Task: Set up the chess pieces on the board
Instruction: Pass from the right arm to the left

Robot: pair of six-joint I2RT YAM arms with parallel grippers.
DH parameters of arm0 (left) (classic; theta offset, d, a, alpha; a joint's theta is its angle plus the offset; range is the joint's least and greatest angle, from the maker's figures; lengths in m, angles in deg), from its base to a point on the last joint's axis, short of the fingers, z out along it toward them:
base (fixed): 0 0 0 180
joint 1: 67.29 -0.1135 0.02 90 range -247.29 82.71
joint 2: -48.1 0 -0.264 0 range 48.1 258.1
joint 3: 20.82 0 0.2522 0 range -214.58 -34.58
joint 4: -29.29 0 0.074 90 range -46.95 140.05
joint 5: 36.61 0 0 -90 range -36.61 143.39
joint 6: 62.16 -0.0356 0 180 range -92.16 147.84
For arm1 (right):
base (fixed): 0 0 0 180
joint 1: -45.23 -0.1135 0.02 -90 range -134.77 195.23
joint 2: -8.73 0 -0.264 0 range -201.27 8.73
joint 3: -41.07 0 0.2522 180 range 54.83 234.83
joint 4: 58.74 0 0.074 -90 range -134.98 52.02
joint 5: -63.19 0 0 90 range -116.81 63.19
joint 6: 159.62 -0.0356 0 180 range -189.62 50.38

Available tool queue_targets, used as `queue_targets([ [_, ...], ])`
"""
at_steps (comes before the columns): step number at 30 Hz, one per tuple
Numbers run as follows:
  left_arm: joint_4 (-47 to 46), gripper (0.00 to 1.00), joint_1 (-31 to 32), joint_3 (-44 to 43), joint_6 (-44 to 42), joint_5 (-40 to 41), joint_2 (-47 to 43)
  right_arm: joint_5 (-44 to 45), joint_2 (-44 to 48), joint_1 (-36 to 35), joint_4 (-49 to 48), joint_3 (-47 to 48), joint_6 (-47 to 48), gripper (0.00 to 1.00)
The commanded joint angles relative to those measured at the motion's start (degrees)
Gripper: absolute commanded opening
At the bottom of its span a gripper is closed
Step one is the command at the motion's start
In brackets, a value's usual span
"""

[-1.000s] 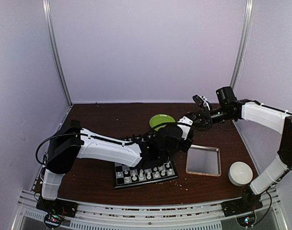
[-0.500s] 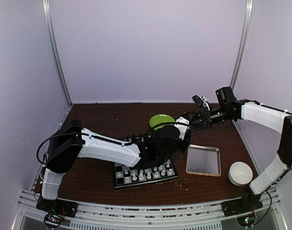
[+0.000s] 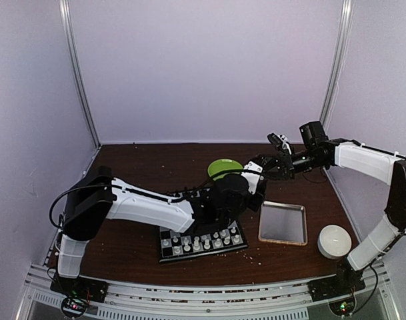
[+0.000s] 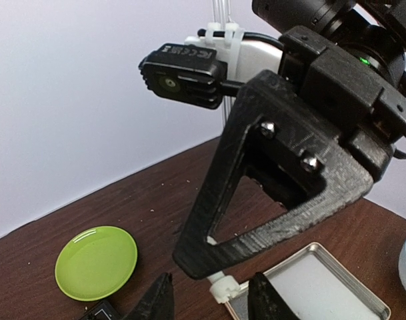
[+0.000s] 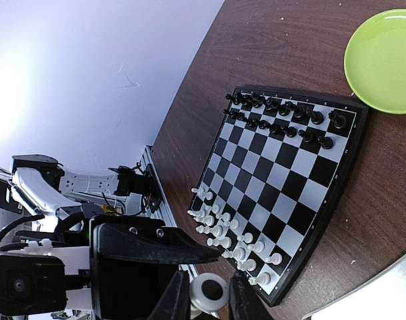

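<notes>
Top view: your left arm (image 3: 149, 207) has backed off a touch from the right tool (image 3: 269, 167), both up off the counter (image 3: 143, 167) behind the board (image 3: 204, 255).

Left wrist: the left tool (image 4: 213, 303) is closing now, fingers clear either side of the white piece (image 4: 223, 288) that the right tool pinches.

Right wrist: same piece clamped, and the other white pieces (image 5: 218, 231) mostly fill their rows. Handover looks still under way, so I'd guess the left tool's grip is next.
</notes>
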Motion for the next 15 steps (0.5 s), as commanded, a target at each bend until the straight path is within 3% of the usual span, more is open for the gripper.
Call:
queue_targets([
  [1,-3.37,0.39,-0.77,0.0,0.93,0.02,-2.52,-0.06,-0.2,0.38,-0.72,0.12,0.5,0.2],
  [9,-2.71,0.29,-1.8,-0.42,2.6,-1.33,-1.87,-0.06,0.12,0.39,-0.99,-0.27,0.58,0.2],
  [15,-2.99,0.28,-1.85,-0.89,2.3,-2.0,-1.86,0.03,0.19,0.37,-1.17,-0.67,0.73,0.2],
])
